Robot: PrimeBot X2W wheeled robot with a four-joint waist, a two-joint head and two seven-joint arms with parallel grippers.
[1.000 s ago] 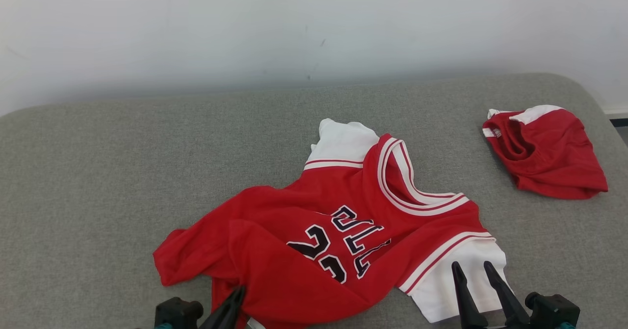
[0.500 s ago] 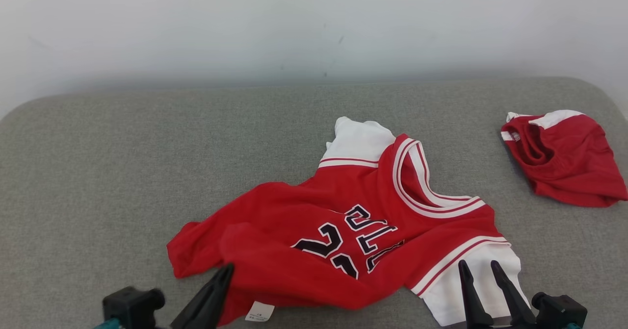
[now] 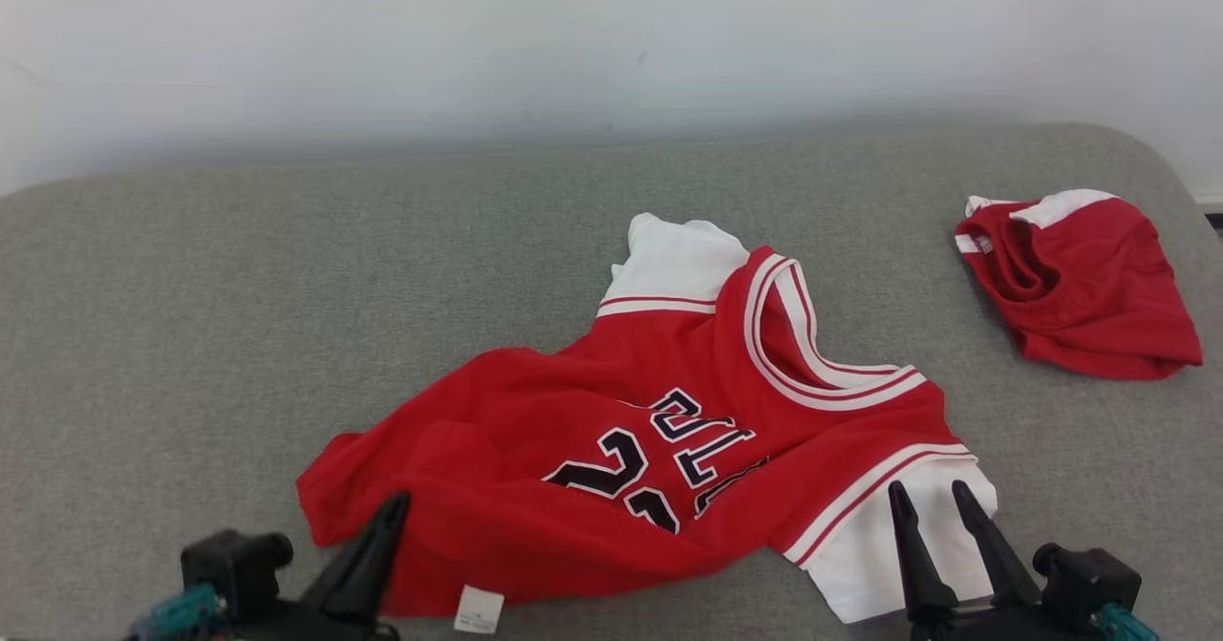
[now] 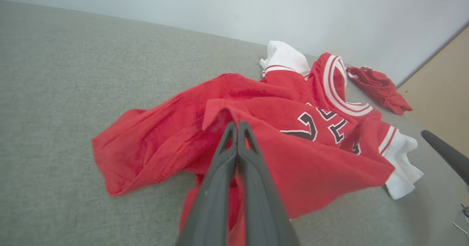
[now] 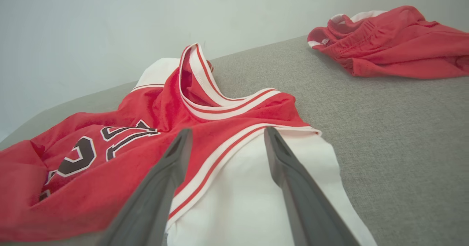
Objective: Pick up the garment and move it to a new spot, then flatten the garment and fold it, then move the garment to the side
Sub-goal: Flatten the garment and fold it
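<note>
1. Red jersey (image 3: 669, 383) lies rumpled and chest-up on the grey counter (image 3: 191, 335), towards the robot's side and a little right of centre; red shorts (image 3: 1089, 307) sit well apart at the far right
2. Clamped tight on the jersey's lower hem, the left pincer (image 3: 392, 507) has drawn leftwards since a second ago, spreading the folded hem and baring a white label (image 3: 478, 609)
3. Spread wide over the white sleeve (image 3: 889, 545), the right pincer (image 3: 927, 496) stays put, gripping nothing

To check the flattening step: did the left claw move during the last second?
Yes. Against the red shorts, which lie fixed on the grey cushion, the left claw, shut on the jersey, went left and a little up in the head view.
</note>
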